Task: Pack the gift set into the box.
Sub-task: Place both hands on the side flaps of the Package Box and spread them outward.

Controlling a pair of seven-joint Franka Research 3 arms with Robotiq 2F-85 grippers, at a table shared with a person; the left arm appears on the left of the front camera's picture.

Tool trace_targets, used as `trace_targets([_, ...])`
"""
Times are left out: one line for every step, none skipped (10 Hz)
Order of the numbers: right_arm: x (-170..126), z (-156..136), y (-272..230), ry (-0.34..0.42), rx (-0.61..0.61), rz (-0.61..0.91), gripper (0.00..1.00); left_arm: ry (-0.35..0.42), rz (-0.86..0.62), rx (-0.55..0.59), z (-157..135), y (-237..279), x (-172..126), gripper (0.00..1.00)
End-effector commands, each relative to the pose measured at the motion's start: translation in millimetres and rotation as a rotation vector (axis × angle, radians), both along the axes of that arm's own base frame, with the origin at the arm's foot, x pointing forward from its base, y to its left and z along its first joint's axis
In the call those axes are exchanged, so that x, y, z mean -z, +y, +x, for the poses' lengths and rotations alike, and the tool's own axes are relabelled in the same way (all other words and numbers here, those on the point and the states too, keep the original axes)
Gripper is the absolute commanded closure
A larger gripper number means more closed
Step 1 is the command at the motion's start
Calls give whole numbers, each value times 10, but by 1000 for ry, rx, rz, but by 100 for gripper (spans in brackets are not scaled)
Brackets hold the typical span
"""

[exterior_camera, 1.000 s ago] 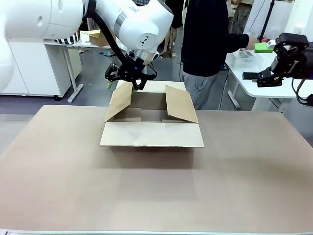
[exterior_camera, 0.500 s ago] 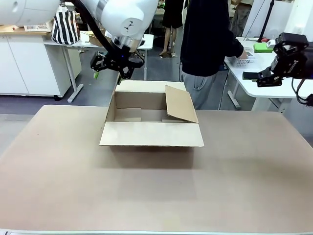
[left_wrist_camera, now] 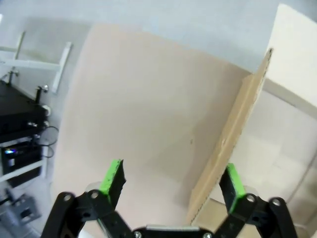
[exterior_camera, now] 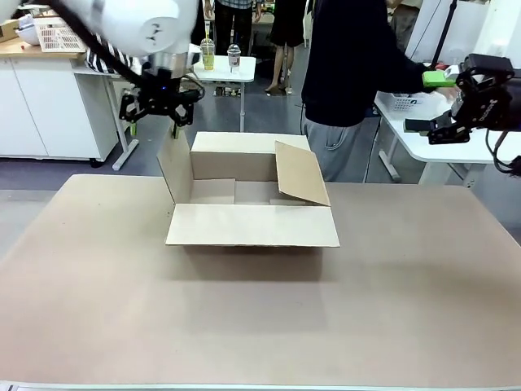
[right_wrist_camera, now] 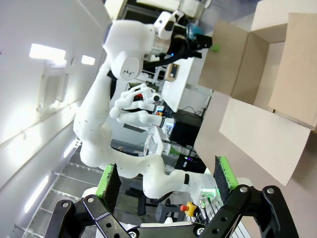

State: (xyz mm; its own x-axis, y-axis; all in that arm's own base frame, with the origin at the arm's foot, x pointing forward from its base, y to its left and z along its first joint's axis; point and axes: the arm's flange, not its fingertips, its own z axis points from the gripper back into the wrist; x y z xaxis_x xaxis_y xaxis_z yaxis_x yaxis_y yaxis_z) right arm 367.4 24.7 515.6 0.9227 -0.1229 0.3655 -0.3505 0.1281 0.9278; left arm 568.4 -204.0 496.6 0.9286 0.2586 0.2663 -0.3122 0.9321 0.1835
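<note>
Tan table | box open, bare cardboard floor showing | left gripper spread above left flap | right gripper spread

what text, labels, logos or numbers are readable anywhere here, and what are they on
No text can be read in these pictures.
Large brown cardboard box: plain, no print on the flaps or walls that show.
White left arm: a small dark mark on its wrist joint, too small to read.
Small green pack at the far right: too blurred to read.
</note>
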Motion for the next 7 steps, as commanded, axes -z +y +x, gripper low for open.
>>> trace_targets([-12, 22, 21, -23, 3, 24, 0, 45, -147, 72, -261, 386, 194, 0])
trace_targets([-12, 22, 21, -23, 3, 24, 0, 49, -276, 145, -325, 548, 215, 0])
trace_targets([-12, 22, 21, -23, 3, 24, 0, 44, -332, 177, -388, 690, 223, 0])
trace_targets([-12, 22, 21, -23, 3, 24, 0, 37, -382, 171, -408, 817, 258, 0])
trace_targets([-12, 22, 21, -23, 3, 24, 0, 33, -438, 210, -416, 919, 354, 0])
trace_targets([-12, 22, 21, -23, 3, 24, 0, 32, -516, 238, -397, 998, 470, 0])
trace_targets([-12, 22, 21, -23, 3, 24, 0, 49, -494, 217, -391, 1050, 562, 0])
